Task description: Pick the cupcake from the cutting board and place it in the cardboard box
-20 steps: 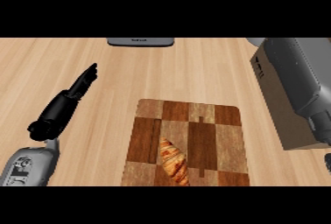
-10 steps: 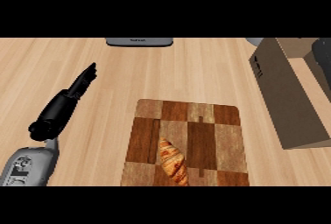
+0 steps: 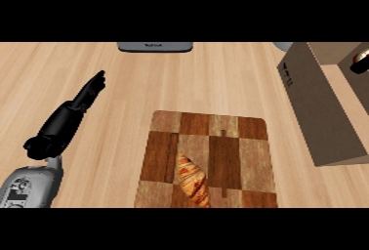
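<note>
Wooden counter (image 3: 180, 78), left hand (image 3: 75, 110) flat with straight fingers, cutting board (image 3: 216, 141) beside cardboard box (image 3: 317, 117) at right edge

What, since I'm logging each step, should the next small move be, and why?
Probably lower the right robot hand, showing only as a dark bit at the view's right edge over the cardboard box, a little into it and let the cupcake go there; the other pastry looks like a croissant and lies ungrasped on the cutting board. The left robot hand rests open, far from the box.

Left hand (image 3: 81, 100) flat; right perhaps unseen.
</note>
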Robot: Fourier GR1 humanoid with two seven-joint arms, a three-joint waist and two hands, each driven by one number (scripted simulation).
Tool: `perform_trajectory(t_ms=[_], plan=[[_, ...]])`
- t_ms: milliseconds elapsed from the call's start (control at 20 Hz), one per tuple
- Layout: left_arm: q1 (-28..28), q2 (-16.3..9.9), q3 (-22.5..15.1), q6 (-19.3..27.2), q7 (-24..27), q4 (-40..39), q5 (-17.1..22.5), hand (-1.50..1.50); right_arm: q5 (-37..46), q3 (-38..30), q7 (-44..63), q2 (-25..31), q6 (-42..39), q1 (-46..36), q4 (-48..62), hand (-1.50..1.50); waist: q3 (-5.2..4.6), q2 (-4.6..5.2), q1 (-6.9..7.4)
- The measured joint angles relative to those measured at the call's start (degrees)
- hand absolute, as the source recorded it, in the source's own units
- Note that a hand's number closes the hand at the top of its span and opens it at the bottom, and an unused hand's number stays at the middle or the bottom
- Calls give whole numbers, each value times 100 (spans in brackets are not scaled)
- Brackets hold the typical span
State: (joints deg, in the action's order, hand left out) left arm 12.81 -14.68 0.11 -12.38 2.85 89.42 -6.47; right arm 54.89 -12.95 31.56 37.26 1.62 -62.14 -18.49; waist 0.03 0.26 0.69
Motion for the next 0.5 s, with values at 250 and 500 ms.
perform_trajectory(t_ms=[250, 500], plan=[[-133, -25, 36, -31, 82, 56, -26, 0, -322, -199, -403, 148, -696, 320, 110, -150, 0, -15, -29], [-53, -8, 70, -43, 117, -61, -59, 0, -669, -413, -1244, 180, -763, 578, -137, -150, 2, -11, -34]])
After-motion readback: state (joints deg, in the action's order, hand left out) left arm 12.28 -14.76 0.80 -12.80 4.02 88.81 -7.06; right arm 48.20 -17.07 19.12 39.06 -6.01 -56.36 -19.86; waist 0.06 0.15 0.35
